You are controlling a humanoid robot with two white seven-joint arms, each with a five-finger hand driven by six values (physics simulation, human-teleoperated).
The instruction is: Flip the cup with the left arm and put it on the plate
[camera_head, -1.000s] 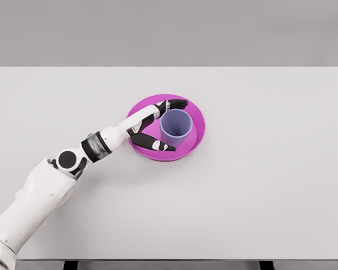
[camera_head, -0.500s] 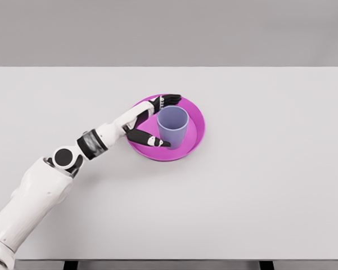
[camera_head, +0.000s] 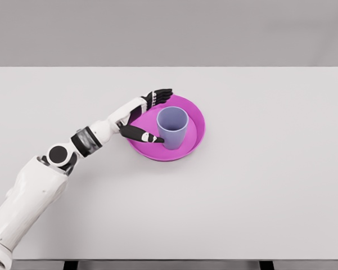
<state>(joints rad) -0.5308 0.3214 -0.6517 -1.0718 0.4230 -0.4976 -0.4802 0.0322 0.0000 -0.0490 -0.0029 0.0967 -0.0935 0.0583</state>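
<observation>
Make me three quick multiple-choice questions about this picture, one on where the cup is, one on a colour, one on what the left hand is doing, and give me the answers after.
1. Where does the cup stand?
A. on the bare table, left of the plate
B. on the plate
C. at the table's front edge

2. What colour is the plate?
A. magenta
B. green
C. white

3. What state is the left hand in?
A. shut on the cup
B. fingers spread, holding nothing
C. resting flat on the table's far right corner

Answers:
1 B, the cup stands upright, mouth up, inside the plate's rim.
2 A, the plate is bright magenta under the lilac-blue cup.
3 B, the fingers are spread just left of the cup, with the lower one's tip right at its wall.
</observation>
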